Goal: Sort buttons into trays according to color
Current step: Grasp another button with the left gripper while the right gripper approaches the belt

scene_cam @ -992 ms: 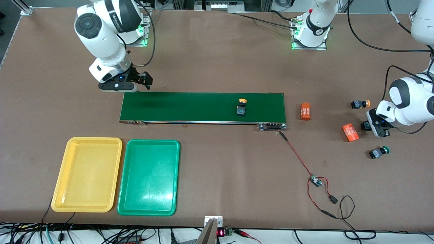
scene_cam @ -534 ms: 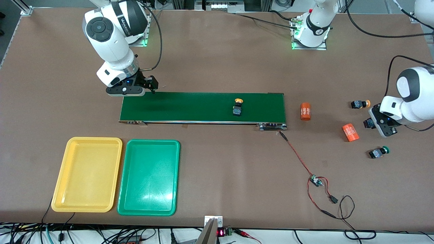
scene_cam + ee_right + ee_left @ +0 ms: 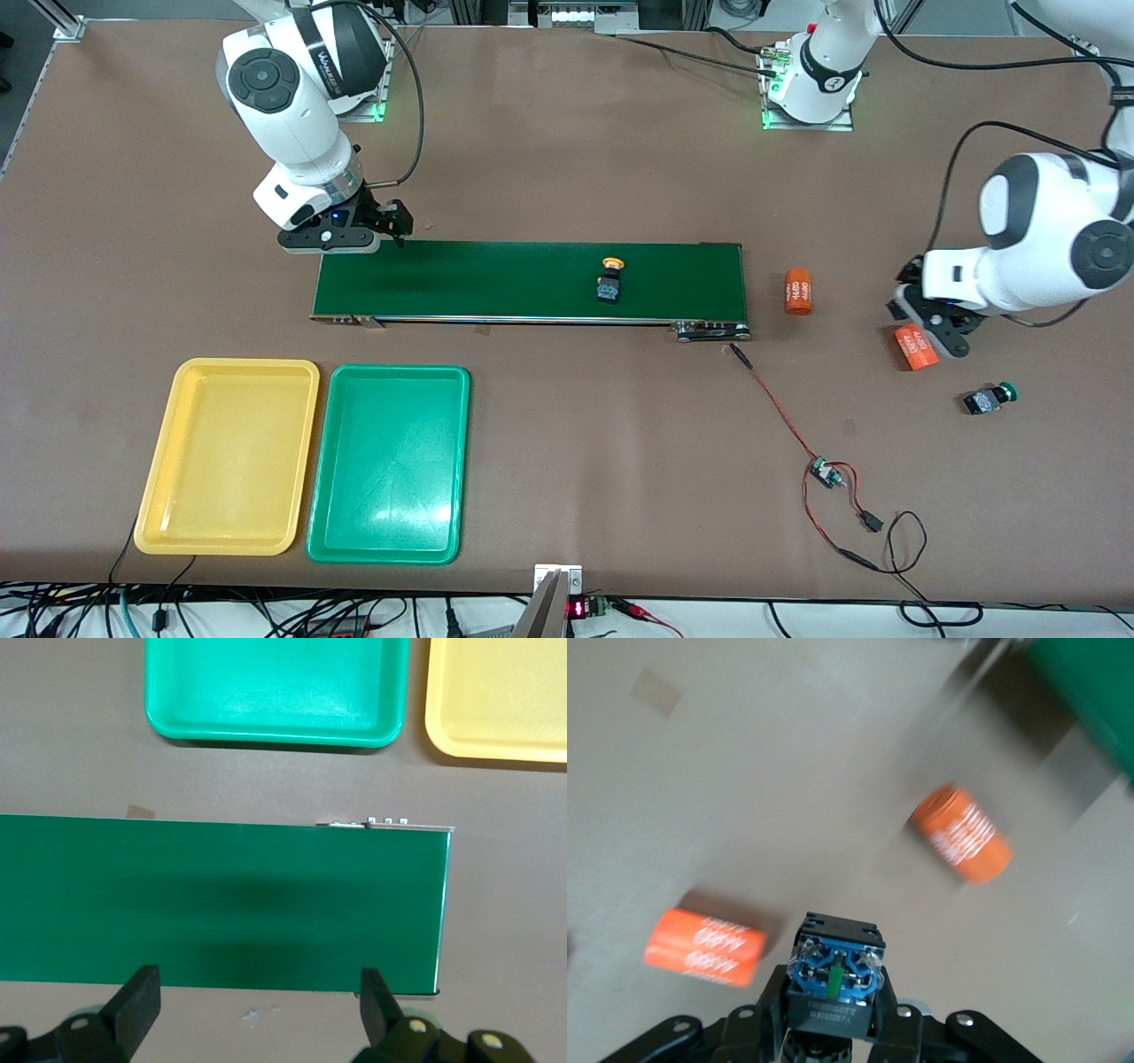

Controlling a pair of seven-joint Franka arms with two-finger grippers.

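Matte brown table; left gripper pinches blocky black button.

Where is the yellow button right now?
The yellow button lies on the green conveyor belt, past its middle toward the left arm's end.

A dark-green conveyor belt is laid across the brown table. Two orange cylinders with white print are seen toward the left arm's end, a red-and-black wired circuit board nearer the camera.
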